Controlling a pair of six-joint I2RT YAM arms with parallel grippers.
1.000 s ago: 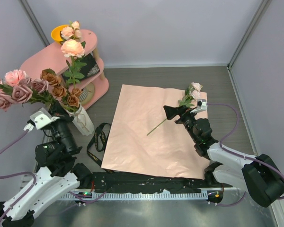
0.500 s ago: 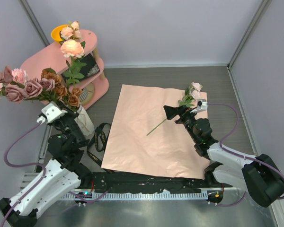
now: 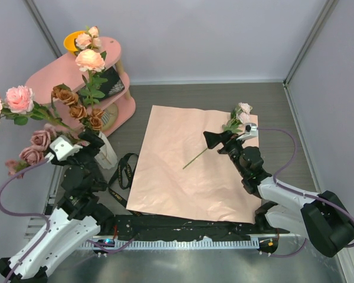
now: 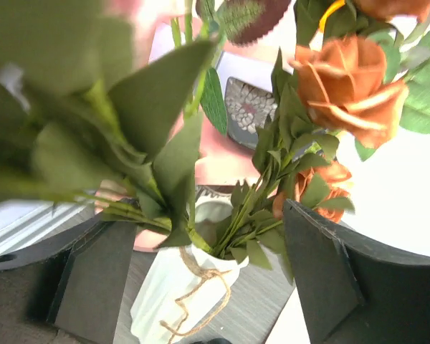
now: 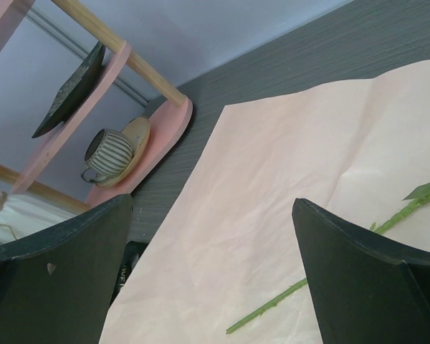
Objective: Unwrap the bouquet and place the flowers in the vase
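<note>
The white vase (image 3: 108, 154) stands left of the paper, with green stems in its mouth. Pink, rust-brown and peach flowers (image 3: 76, 109) fan out above it to the left. My left gripper (image 3: 93, 141) is just left of the vase. In the left wrist view it (image 4: 204, 215) is open, one finger on each side of the vase (image 4: 173, 290), gripping nothing. One pale pink flower (image 3: 241, 116) lies on the unfolded salmon paper (image 3: 177, 171). My right gripper (image 3: 215, 140) hovers open over its stem (image 5: 308, 283).
The black ribbon (image 3: 123, 171) lies loose between the vase and the paper. A pink shelf (image 3: 50, 73) stands at the back left with an orange bowl (image 3: 72, 40) on top and a striped cup (image 5: 104, 152) on its lowest level. Enclosure walls surround the table.
My left gripper has opened and let go of the bunch of flowers. The blooms have spread apart and sagged left over the vase. The right arm has not moved.
</note>
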